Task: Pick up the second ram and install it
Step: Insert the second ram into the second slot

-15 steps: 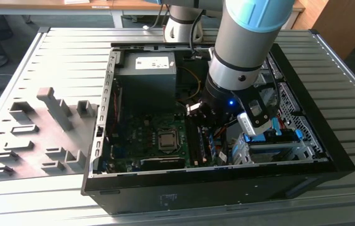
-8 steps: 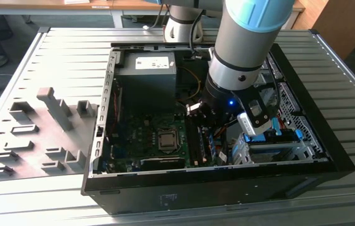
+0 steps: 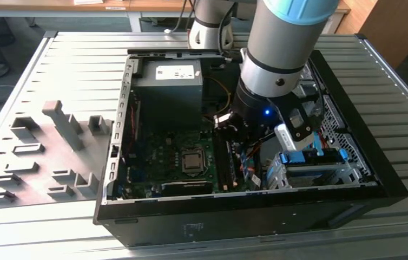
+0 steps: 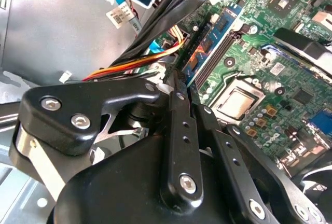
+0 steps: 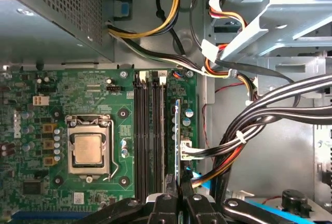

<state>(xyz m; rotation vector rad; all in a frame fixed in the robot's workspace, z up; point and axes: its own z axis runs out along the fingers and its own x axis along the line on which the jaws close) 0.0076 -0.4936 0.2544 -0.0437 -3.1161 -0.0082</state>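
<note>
The ram [image 5: 177,141] shows edge-on in the first wrist view, so it's just a thin dark sliver with a bluish glint along its length. It runs parallel to the black slots [image 5: 140,141] and sits just beside them, on the side away from the cpu [image 5: 87,149]. Can't tell if it's touching a slot or hanging just over the board

Materials: the board [image 5: 52,89] is glossy green and dotted with small caps and chips. The cpu is a flat silver square under a metal latch frame. Bundles of black, red and yellow cables [image 5: 270,105] are zip-tied and loop past a gray sheet-metal bay

In the exterior view the black case [image 3: 262,216] lies open on a ribbed metal table [image 3: 45,70], centre to lower right of the frame. Gray plastic blocks [image 3: 63,124] stand at middle left, and the boxy gray psu [image 3: 168,92] is in the upper middle

The gripper [image 5: 179,190] is matte black with bolted linkage arms, and it reaches down into the case near the frame's centre [image 3: 233,132]. Its two fingers are pinched close together on the end of the ram. The second wrist view shows them narrowing to a point [image 4: 174,76] over the slots
</note>
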